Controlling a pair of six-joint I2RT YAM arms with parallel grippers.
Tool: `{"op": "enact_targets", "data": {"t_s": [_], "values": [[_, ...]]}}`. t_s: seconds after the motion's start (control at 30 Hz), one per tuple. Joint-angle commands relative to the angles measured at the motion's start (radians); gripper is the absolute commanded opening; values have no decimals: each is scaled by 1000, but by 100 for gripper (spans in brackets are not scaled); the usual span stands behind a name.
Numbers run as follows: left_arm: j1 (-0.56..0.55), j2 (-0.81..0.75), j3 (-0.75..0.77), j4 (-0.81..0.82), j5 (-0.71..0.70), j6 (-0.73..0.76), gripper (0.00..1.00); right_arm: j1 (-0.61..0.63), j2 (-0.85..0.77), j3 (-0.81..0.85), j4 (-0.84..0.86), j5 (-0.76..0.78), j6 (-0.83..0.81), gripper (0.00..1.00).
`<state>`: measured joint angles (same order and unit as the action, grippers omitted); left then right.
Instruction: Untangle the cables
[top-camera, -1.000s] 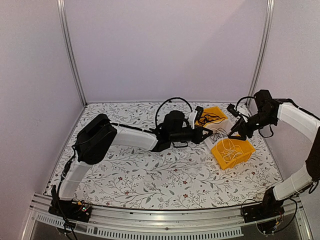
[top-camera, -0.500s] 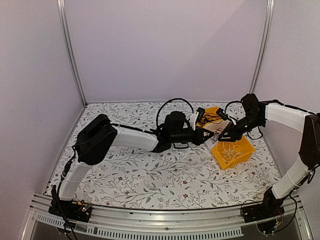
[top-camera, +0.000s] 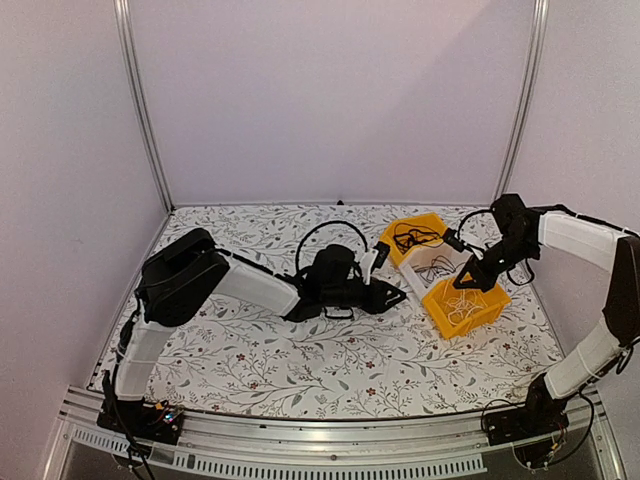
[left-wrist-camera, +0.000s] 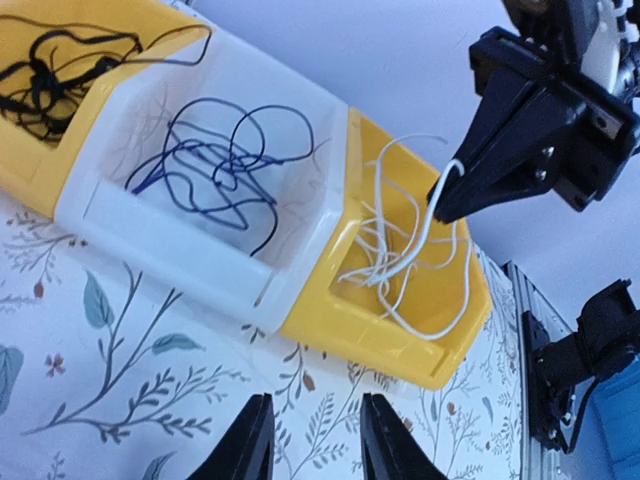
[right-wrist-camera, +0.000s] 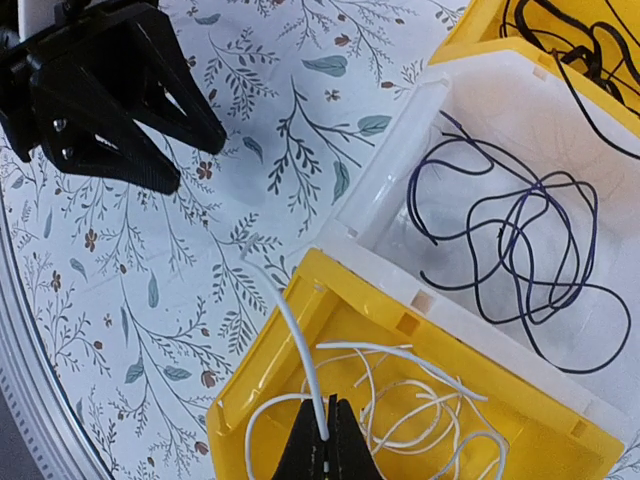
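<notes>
Right jaws tight on white cable (right-wrist-camera: 306, 365) above yellow bin (right-wrist-camera: 262, 352).

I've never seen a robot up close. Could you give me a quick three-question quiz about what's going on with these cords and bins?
1. True or false: the right gripper is pinching a white cable above a yellow bin.
2. Pick one: what lies in the white bin? A) white cables B) dark cables C) nothing
3. Fill in: the left gripper is open and holds ____.

Key: 1 true; 2 B; 3 nothing.
</notes>
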<state>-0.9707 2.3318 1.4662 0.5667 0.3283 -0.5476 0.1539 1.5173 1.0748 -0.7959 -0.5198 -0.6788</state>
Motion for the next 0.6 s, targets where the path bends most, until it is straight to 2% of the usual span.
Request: {"op": "enact_targets", "data": {"t_s": [0.0,0.2,0.5,0.57], "values": [[45,-76,-123,89,-20,-23,29,-34,-24,-44,-71,129,-93,0],[71,-109,-224,148,-32,-46,29,-41,60,-49,-101,210,-133,0],[78,-141,-253,146,-32,-28,29,-39,163,23,-36,238,-55,0],[82,-151,-261,142,-34,-22,29,-38,179,39,-37,239,-41,6]]}}
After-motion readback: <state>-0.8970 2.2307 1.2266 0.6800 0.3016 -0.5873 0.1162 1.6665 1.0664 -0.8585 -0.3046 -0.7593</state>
